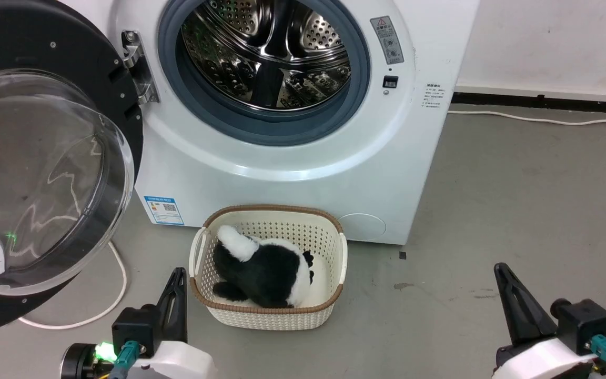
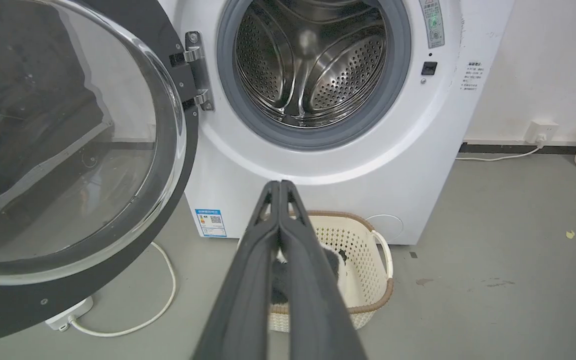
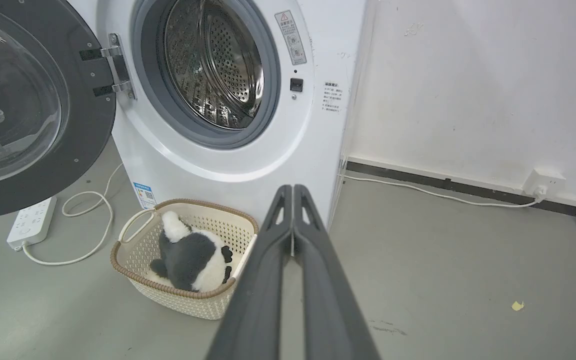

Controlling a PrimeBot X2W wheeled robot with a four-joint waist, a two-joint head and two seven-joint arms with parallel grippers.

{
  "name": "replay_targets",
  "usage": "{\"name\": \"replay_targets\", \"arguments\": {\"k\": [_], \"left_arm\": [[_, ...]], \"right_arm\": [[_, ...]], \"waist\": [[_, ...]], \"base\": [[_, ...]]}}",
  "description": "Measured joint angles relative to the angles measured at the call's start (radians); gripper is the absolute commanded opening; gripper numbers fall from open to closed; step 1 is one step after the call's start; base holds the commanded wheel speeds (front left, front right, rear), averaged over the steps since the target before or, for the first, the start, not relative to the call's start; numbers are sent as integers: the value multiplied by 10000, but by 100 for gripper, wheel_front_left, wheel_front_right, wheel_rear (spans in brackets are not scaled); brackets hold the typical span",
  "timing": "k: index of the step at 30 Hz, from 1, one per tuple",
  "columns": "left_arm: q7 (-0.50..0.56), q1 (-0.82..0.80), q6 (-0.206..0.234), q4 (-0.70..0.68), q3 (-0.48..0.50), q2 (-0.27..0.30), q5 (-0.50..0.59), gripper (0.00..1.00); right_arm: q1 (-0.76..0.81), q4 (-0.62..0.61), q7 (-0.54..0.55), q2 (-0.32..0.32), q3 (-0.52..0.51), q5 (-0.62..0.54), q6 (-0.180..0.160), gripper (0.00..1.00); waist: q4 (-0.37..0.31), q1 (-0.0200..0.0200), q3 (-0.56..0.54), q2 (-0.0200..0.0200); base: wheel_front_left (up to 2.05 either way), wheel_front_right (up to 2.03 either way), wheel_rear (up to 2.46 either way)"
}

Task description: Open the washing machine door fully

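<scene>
The white washing machine (image 1: 292, 173) stands ahead with its steel drum (image 1: 269, 50) exposed inside the grey rubber ring. Its door (image 1: 40, 173), a big black disc with a bulging clear glass bowl, hangs swung out to the left on its hinge (image 1: 137, 66); it also fills the left of the left wrist view (image 2: 63, 150) and the right wrist view (image 3: 23, 110). My left gripper (image 1: 178, 273) is low at the lower left, shut and empty, well apart from the door. My right gripper (image 1: 502, 269) is low at the lower right, shut, holding nothing.
A cream basket (image 1: 329, 305) with a black-and-white plush toy (image 1: 261, 268) sits on the grey floor in front of the machine, between my arms. A white cable (image 1: 108, 305) and power strip (image 3: 30, 222) lie under the door. A wall socket (image 3: 543, 182) is at the right.
</scene>
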Motion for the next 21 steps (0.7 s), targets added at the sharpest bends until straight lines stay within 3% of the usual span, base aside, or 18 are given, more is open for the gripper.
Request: {"name": "replay_targets", "arguments": {"k": [21], "left_arm": [[437, -7, -174, -144, 261, -75, 115, 0]], "right_arm": [[-44, 15, 430, 0, 174, -92, 0, 0]], "waist": [[-25, 0, -13, 0]], "base": [[0, 0, 0]]}}
